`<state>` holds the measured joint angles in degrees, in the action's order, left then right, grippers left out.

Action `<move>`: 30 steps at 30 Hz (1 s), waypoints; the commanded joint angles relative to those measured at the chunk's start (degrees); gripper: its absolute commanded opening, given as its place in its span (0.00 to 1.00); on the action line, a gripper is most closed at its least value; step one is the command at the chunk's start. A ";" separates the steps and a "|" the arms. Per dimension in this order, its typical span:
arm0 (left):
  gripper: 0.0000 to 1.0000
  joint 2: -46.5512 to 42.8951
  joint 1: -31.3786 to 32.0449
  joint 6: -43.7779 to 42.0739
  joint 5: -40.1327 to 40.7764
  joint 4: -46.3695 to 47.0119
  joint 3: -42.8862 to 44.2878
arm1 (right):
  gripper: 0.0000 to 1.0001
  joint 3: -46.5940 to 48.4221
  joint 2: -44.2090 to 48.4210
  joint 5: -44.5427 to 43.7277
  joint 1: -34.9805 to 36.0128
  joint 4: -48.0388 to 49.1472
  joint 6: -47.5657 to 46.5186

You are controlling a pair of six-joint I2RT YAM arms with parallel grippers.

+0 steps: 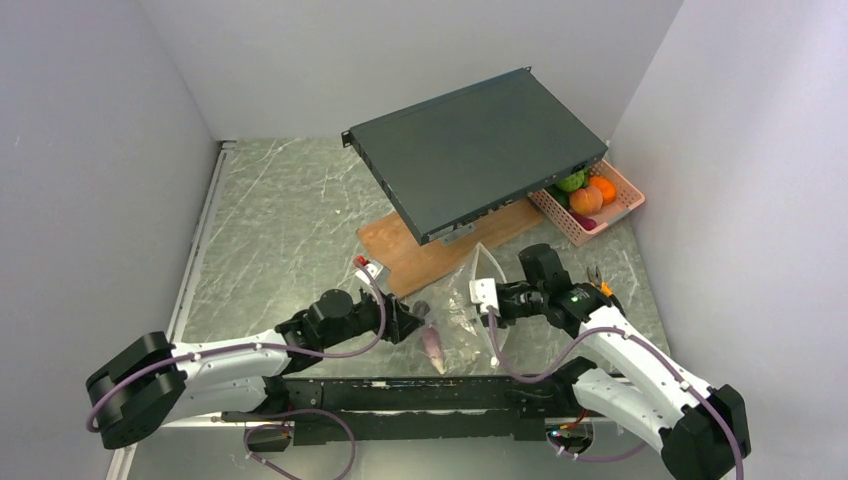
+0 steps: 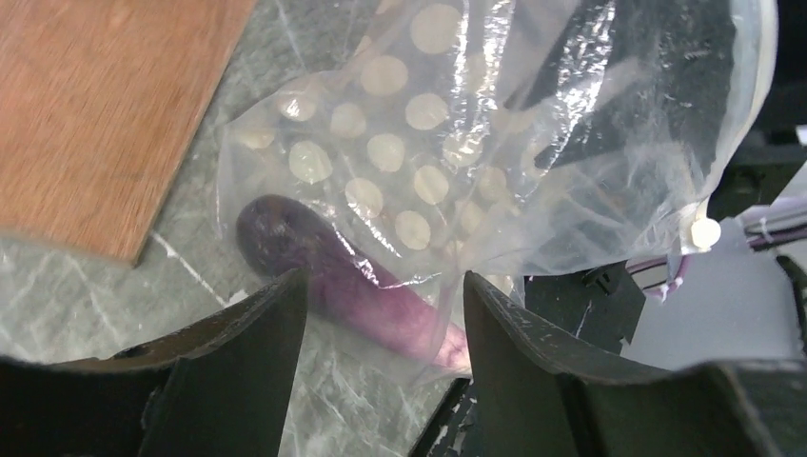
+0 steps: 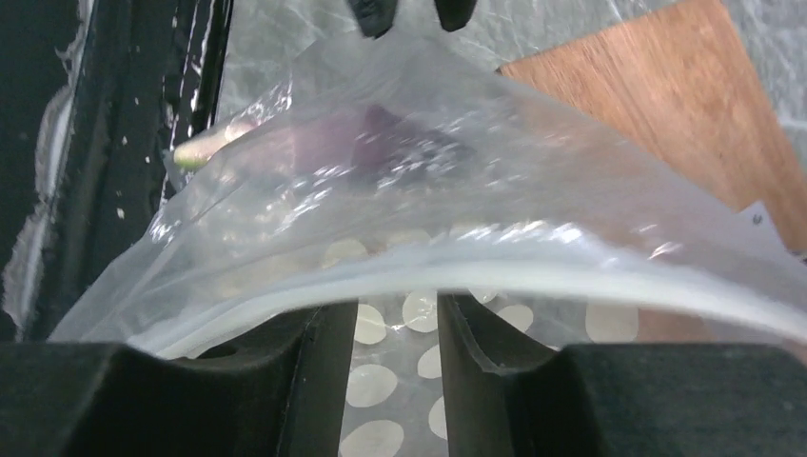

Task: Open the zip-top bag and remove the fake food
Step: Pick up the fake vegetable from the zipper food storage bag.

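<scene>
The clear zip-top bag (image 1: 468, 300), printed with white dots, hangs between my two grippers. It fills the left wrist view (image 2: 495, 143) and the right wrist view (image 3: 476, 219). A purple piece of fake food (image 1: 434, 349) lies in its lower end on the table, near the front edge. My left gripper (image 1: 418, 318) is open, its jaws in the air above that purple piece (image 2: 362, 295). My right gripper (image 1: 487, 297) is partly open, with the bag's zip edge (image 3: 533, 276) across its jaws. Its fingertips are hidden behind that strip.
A wooden board (image 1: 420, 255) lies behind the bag, with a dark flat case (image 1: 475, 150) propped over it. A pink lattice basket (image 1: 625, 195) at the back right holds green and orange toy fruit. Orange-handled pliers (image 1: 598, 282) lie by my right arm.
</scene>
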<state>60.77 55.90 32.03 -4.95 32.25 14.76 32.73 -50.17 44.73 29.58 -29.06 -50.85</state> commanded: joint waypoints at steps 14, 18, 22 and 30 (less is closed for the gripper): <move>0.39 2.14 -5.98 19.84 -0.02 -6.75 -3.68 | 0.46 -5.30 -0.65 4.82 3.73 2.65 -28.78; 0.28 8.24 -6.47 19.46 -3.47 -6.45 -0.75 | 0.40 -5.70 -1.10 4.10 5.44 3.19 -29.56; 0.23 15.05 -6.94 19.20 -7.86 -5.50 2.24 | 0.38 -6.63 -0.83 3.75 7.33 3.97 -29.83; 0.22 22.51 -6.99 16.87 -13.55 -5.10 8.37 | 0.42 -8.81 -1.96 2.26 12.41 8.93 -29.85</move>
<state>80.95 49.08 50.28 -13.80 24.58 19.59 24.67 -51.46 46.63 39.62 -24.75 -79.15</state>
